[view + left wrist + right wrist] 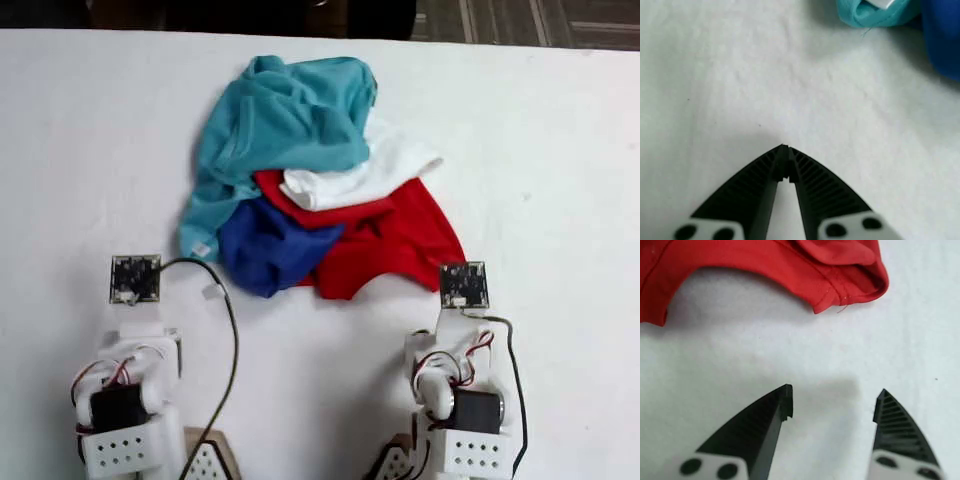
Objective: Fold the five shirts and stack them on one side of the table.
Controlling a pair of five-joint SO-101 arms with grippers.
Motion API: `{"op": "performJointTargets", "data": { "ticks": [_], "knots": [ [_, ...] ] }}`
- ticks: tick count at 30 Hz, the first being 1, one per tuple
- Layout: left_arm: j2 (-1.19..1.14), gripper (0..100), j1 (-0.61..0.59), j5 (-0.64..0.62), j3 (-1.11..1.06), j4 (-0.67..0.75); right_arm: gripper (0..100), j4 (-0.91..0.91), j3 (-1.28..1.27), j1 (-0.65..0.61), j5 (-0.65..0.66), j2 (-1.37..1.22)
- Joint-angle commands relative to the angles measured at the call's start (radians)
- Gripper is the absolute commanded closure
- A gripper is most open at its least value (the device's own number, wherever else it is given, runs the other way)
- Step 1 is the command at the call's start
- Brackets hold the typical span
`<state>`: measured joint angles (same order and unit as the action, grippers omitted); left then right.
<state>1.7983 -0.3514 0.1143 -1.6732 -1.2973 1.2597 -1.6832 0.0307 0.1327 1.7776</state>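
Note:
A heap of crumpled shirts lies mid-table in the high view: a teal shirt (280, 125) on top at the back, a white shirt (365, 175) to its right, a red shirt (390, 240) at the front right and a blue shirt (265, 250) at the front left. My left gripper (785, 155) is shut over bare white table, short of the teal shirt's hem (872, 15) and the blue shirt (942, 37). My right gripper (832, 402) stands open with nothing between its fingers, just short of the red shirt's edge (790, 270).
The white table (560, 150) has wide free room left and right of the heap. Both arm bases sit at the front edge, the left arm (130, 390) and the right arm (460, 390). A black cable (230, 330) runs from the left arm's camera.

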Motion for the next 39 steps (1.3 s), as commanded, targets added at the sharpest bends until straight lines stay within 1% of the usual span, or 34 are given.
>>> {"op": "performJointTargets", "data": {
  "ticks": [1,21,22,26,29,31,33,35,39],
  "knots": [
    [0.023,98,0.008,0.005,-0.021,0.011,73.7,0.008,-0.009,0.002,0.006,0.018],
    [0.025,98,0.014,0.008,-0.019,0.014,73.7,0.008,-0.009,0.002,0.006,0.018],
    [0.025,98,0.044,0.008,-0.019,0.025,73.7,0.008,-0.009,0.002,0.006,0.018],
    [0.025,98,0.233,0.009,-0.019,0.080,73.7,0.008,-0.009,0.002,0.006,0.018],
    [0.026,98,0.371,0.009,-0.021,0.153,73.7,0.008,-0.009,0.002,0.006,0.018],
    [0.026,98,0.437,0.009,-0.021,0.210,73.7,0.008,-0.009,0.002,0.006,0.018],
    [0.026,97,0.477,0.009,-0.018,0.285,73.7,0.008,-0.009,0.002,0.006,0.018],
    [0.026,94,0.497,0.005,0.002,0.345,73.7,0.008,-0.009,0.002,0.006,0.018],
    [0.026,79,0.488,0.000,0.124,0.387,73.7,0.008,-0.009,0.002,0.006,0.018]
  ]
}}
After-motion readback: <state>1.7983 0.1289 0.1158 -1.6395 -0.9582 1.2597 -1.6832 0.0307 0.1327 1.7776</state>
